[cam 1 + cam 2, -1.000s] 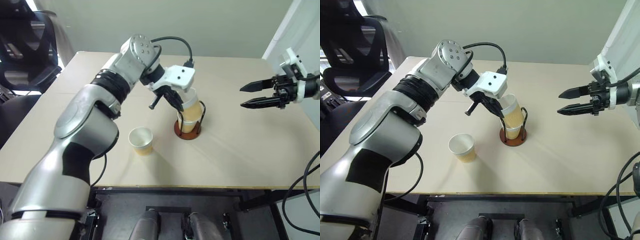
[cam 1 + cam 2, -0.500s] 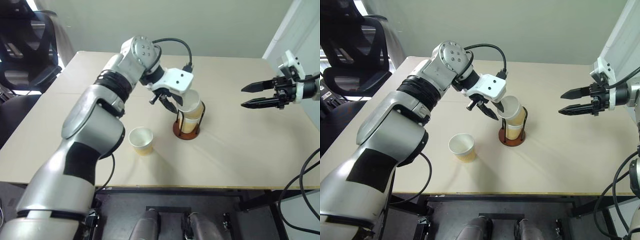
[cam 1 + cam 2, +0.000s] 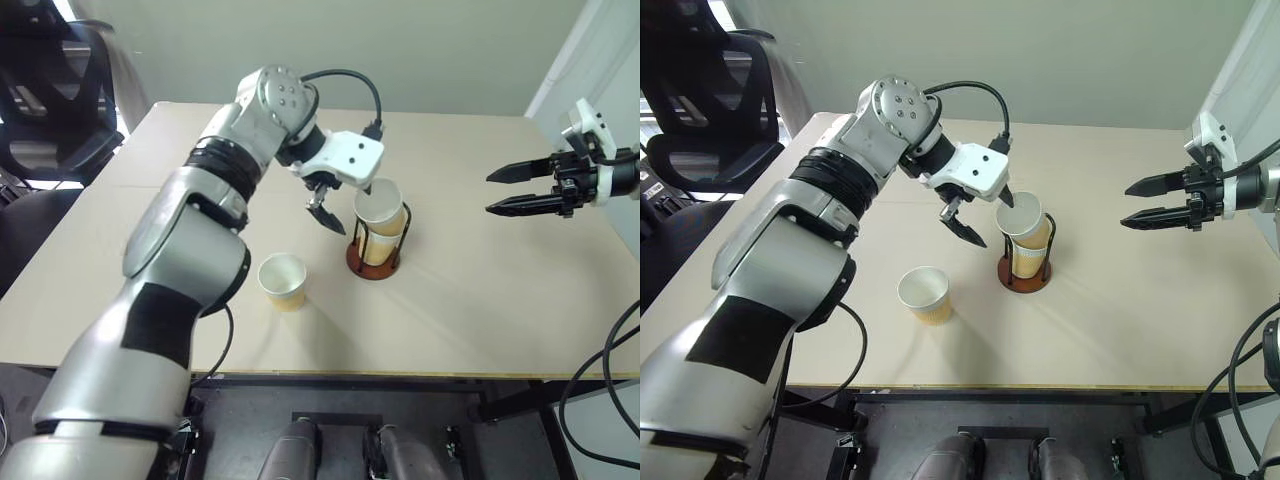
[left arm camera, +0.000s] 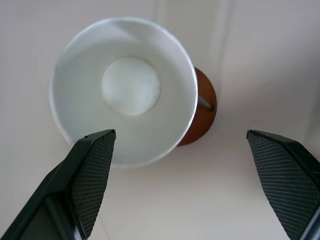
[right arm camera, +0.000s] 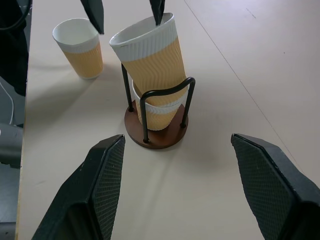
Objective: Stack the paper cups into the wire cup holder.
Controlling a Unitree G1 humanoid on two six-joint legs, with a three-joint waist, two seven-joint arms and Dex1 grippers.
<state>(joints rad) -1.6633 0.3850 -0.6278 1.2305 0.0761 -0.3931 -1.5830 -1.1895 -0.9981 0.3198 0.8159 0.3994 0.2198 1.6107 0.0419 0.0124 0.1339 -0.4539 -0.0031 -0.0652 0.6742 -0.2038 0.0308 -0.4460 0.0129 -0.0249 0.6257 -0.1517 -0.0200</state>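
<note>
**Two cups in holder, one loose on bench**

Left arm reaches across the bench (image 3: pixel 480 310), wrist bent down. Left end effector (image 3: pixel 345 212) hangs over the top cup (image 3: pixel 379 208), fingers spread, one beside the rim, nothing gripped. That cup sits tilted inside a lower cup (image 5: pixel 159 114) in the wire cup holder (image 3: pixel 373 258), mid-bench. Third cup (image 3: pixel 282 280) stands upright, near-left of the holder, apart from it. Right end effector (image 3: pixel 512 189) hovers well to the right, roughly level, pointing left, fingers spread, empty.
</note>
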